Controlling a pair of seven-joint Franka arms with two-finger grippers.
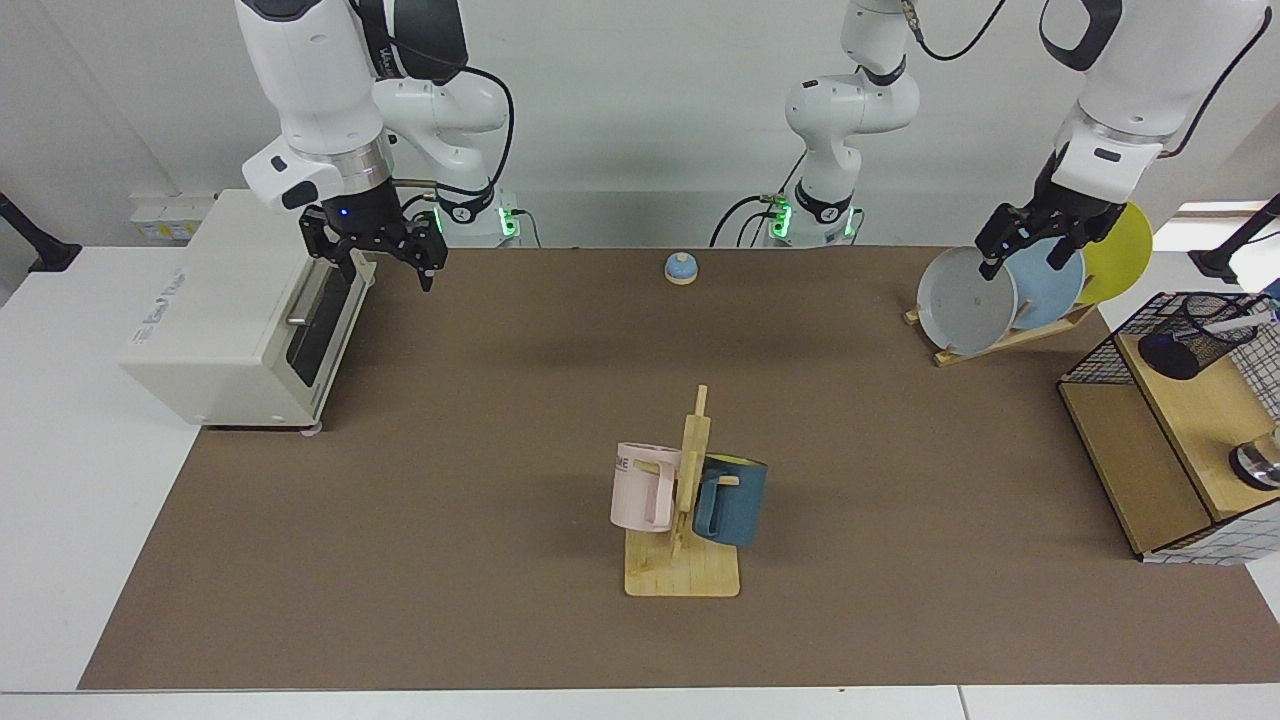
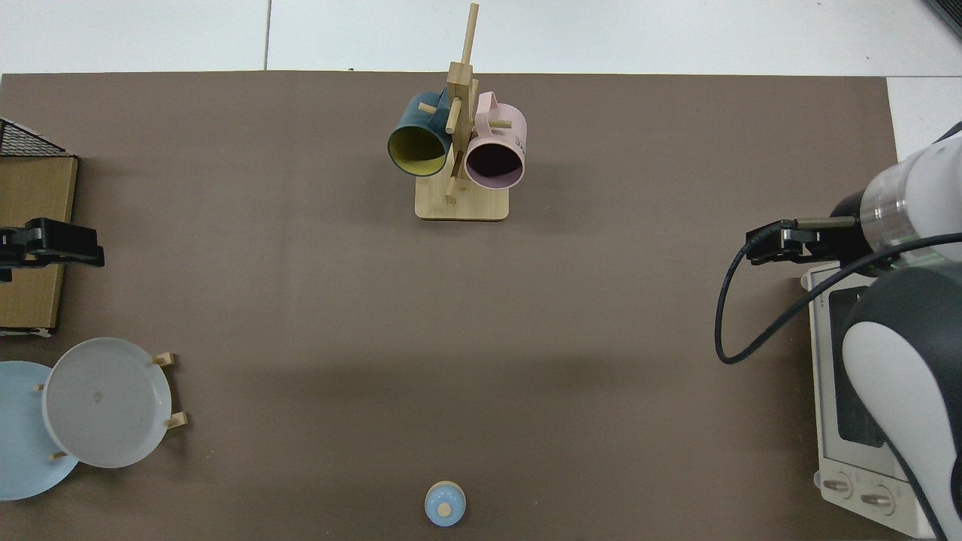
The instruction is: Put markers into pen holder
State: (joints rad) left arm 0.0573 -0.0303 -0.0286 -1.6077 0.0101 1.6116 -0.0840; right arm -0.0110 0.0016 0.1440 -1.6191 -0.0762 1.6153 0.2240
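The pen holder (image 1: 1192, 338), a black mesh cup with a dark base, stands on the wooden shelf at the far right of the facing view. A white-barrelled marker (image 1: 1238, 322) sticks out at its rim, pointing right. Neither shows in the top view. My left gripper (image 1: 1020, 265) hangs open and empty in front of the plates, left of the pen holder, and sits at the edge of the top view (image 2: 86, 254). My right gripper (image 1: 390, 278) waits open beside the toaster oven, also seen from above (image 2: 755, 252).
A black wire basket (image 1: 1100, 345) surrounds the wooden shelf (image 1: 1200, 410). Grey, blue and yellow plates lean in a rack (image 1: 1000, 340) behind it. A mug tree (image 1: 685, 520) with pink and blue mugs stands mid-table. A toaster oven (image 1: 230, 320) and a small blue bell (image 1: 681, 268) sit farther back.
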